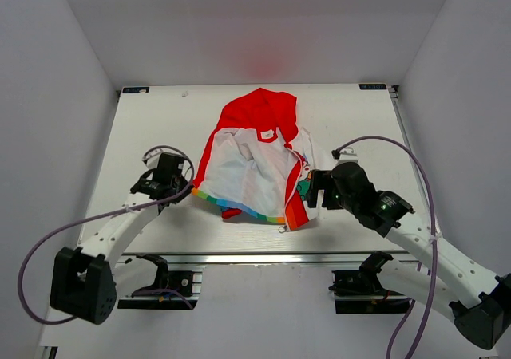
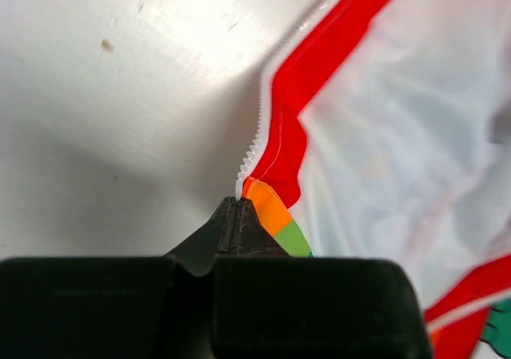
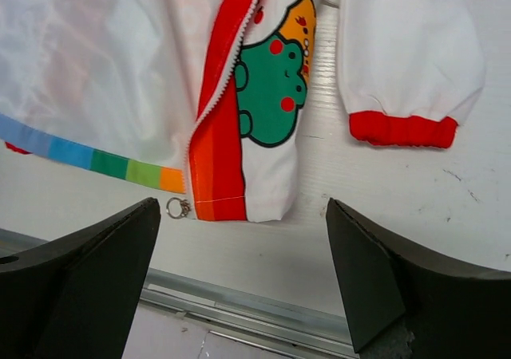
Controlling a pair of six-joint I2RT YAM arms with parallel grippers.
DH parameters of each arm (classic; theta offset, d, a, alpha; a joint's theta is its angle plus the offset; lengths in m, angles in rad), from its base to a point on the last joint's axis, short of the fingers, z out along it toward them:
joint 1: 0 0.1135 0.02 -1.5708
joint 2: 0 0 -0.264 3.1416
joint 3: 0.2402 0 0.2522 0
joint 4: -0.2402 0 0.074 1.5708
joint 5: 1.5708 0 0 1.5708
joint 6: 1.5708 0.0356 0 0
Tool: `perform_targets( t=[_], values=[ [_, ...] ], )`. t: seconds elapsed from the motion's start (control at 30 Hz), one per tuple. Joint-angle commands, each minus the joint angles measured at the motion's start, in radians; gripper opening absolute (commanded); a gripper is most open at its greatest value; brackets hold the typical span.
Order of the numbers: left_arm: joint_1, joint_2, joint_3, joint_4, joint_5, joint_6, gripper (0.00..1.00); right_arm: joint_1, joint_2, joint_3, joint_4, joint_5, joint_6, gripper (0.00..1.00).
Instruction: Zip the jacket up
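Observation:
The jacket (image 1: 251, 167) lies open in the middle of the table, white lining up, red hood (image 1: 259, 108) at the far end and a rainbow hem along the near edge. My left gripper (image 1: 186, 185) is at the hem's left corner. In the left wrist view its jaws are pressed together on the end of the white zipper tape (image 2: 254, 147), with the orange and green hem (image 2: 275, 219) beside them. My right gripper (image 3: 241, 207) hovers open over the right front corner, where a small zipper pull ring (image 3: 177, 208) lies beside the red-orange edge. A green frog print (image 3: 271, 96) shows there.
A white sleeve with a red cuff (image 3: 403, 128) lies beneath the right gripper. The table's metal front rail (image 3: 239, 303) runs just below the hem. White walls enclose the table (image 1: 144, 136) on three sides.

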Motion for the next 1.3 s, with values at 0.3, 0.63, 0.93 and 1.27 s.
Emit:
perform_targets(
  t=[0.3,0.63,0.93,1.27],
  values=[
    [-0.012,-0.117,0.227,0.032,0.223,0.263,0.0,-0.01,-0.035,-0.028,-0.03,0.133,0.034,0.89],
    [-0.742,0.301,0.48,0.052,0.166,0.412,0.0,-0.116,-0.106,-0.094,-0.017,0.082,0.073,0.89],
    [-0.961,0.601,0.571,-0.129,0.322,0.423,0.0,-0.202,-0.1,-0.152,0.019,-0.06,-0.011,0.89],
    [-0.928,0.474,0.63,-0.221,0.127,0.358,0.98,-0.199,-0.023,-0.132,0.072,-0.231,-0.157,0.89]
  ],
)
